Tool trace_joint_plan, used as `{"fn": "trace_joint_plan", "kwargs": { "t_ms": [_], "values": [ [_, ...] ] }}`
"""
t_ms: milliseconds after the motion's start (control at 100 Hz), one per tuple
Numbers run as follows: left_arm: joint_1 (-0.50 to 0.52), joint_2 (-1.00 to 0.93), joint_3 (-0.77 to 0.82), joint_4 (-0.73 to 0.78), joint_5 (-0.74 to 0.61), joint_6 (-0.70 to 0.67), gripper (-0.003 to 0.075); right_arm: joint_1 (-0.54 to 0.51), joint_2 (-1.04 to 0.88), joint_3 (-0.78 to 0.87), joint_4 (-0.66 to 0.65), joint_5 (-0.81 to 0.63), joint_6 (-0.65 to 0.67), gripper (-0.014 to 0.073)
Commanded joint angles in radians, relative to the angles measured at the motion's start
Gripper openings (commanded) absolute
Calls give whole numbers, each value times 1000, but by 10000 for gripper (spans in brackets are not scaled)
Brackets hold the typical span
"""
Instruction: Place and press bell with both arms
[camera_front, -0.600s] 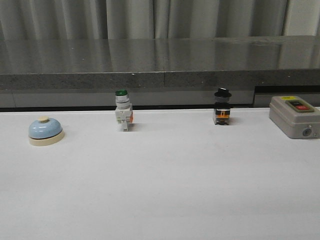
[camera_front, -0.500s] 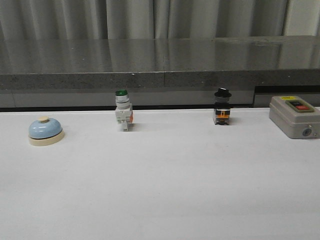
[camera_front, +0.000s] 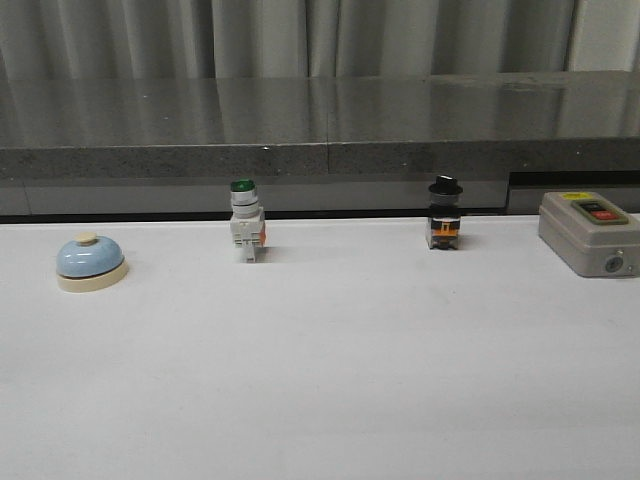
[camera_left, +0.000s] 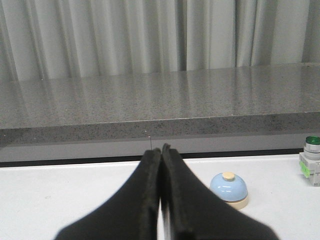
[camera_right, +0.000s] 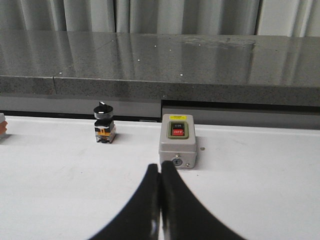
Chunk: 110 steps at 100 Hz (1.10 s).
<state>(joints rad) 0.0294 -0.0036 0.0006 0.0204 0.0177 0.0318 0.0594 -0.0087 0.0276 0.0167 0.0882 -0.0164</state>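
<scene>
black left gripper (camera_left: 160, 150) pressed closed, base cut off.

Left claw (camera_left: 160, 152) sits pressed shut, black fingers (camera_left: 145, 200) meeting tip to tip, gripping nothing. Right claw (camera_right: 160, 170) matches it, fingers (camera_right: 175, 210) closed together and empty above the surface.

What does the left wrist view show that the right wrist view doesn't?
Only the left wrist view shows the bell, the green-capped switch and the closed left gripper. Only the right wrist view shows the grey on/off switch box, the black-capped switch and the closed right gripper. Both show the white table, the grey stone ledge and the curtain behind.
</scene>
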Motion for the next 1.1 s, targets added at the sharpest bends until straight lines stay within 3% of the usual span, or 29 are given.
{"fn": "trace_joint_plan", "kwargs": {
  "t_ms": [0,190,390,570,800,1090],
  "values": [
    [2,-9,-29,-1,-18,-10,-20,-3,-22,-15,-7,-82,-4,-60],
    [2,146,-235,-70,164,-10,-20,-3,-22,-15,-7,-82,-4,-60],
    [2,429,-547,-183,426,-10,-20,-3,-22,-15,-7,-82,-4,-60],
    [2,671,-784,-199,620,-10,-20,-3,-22,-15,-7,-82,-4,-60],
    [2,897,-926,-199,676,-10,-20,-3,-22,-15,-7,-82,-4,-60],
    [2,1053,-947,-227,683,35,13,-3,-22,-15,-7,-82,-4,-60]
  ]
}}
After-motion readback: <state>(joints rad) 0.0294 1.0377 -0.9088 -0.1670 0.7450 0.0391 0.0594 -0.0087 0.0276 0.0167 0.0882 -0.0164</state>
